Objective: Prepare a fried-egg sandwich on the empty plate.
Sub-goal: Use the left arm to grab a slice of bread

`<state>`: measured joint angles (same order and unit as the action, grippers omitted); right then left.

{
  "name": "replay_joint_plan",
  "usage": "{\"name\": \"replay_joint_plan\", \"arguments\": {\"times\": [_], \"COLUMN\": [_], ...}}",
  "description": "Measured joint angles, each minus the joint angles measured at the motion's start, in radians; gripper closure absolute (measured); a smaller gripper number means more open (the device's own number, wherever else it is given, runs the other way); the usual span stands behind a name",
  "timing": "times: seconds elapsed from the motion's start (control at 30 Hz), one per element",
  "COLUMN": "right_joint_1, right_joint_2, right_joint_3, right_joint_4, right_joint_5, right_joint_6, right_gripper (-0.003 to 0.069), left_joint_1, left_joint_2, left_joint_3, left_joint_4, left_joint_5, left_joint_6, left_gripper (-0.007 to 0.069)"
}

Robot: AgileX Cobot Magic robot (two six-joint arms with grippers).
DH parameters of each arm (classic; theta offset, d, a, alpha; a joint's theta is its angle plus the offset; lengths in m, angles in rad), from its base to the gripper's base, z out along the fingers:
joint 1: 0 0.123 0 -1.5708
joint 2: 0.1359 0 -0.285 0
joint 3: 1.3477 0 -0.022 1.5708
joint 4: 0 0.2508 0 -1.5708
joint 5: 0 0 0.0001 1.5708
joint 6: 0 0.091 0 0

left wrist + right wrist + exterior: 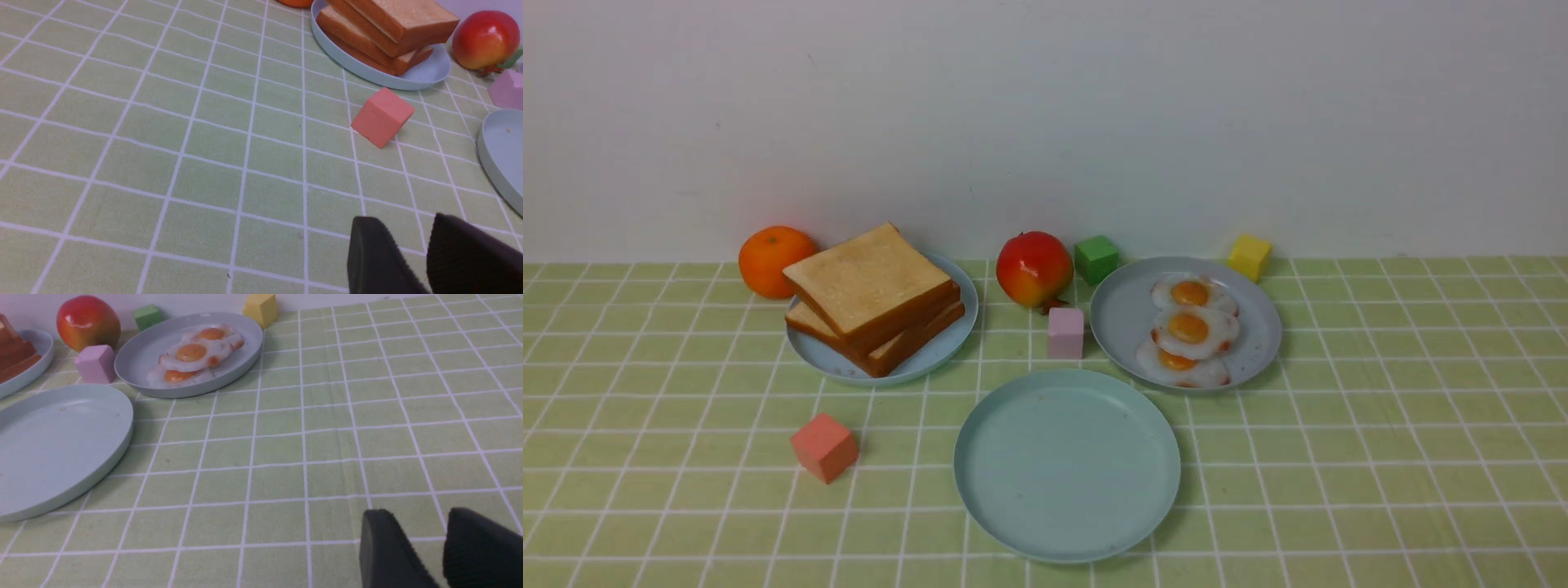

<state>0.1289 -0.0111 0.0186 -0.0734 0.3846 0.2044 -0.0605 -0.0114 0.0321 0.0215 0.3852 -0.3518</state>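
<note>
A stack of toast slices [874, 286] [388, 28] lies on a light-blue plate [931, 359] at the back left. Three fried eggs [1188, 327] [192, 353] overlap on a grey-blue plate [1127, 318] at the back right. The empty plate [1066, 465] [53, 445] [502, 151], mint-teal and the largest, sits in the front middle with nothing on it. Neither arm shows in the front view. My left gripper [404, 220] hangs open over bare cloth, short of the salmon cube. My right gripper [416, 512] is open too, over the cloth to the right of the empty plate.
An orange [776, 261], a red fruit [1034, 268], and green [1096, 259] and yellow [1250, 256] cubes line the back by the wall. A lilac cube [1066, 332] stands between the plates. A salmon cube [824, 447] [383, 116] lies left of the empty plate.
</note>
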Motion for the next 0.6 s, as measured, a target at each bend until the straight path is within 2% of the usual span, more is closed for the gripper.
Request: {"name": "replay_joint_plan", "arguments": {"times": [0.37,0.5,0.6], "right_joint_1": [0.000,0.000,0.000], "right_joint_2": [0.000,0.000,0.000], "right_joint_3": [0.000,0.000,0.000], "right_joint_4": [0.000,0.000,0.000], "right_joint_5": [0.000,0.000,0.000], "right_joint_6": [0.000,0.000,0.000], "right_gripper": [0.0418,0.0418,0.0418], "left_joint_1": [0.000,0.000,0.000], "left_joint_2": [0.000,0.000,0.000], "left_joint_3": [0.000,0.000,0.000], "left_joint_4": [-0.002,-0.146,-0.357], "left_joint_5": [-0.033,-0.159,-0.286], "left_joint_6": [-0.006,-0.087,-0.190], "left_gripper": [0.0407,0.0405,0.0397]}}
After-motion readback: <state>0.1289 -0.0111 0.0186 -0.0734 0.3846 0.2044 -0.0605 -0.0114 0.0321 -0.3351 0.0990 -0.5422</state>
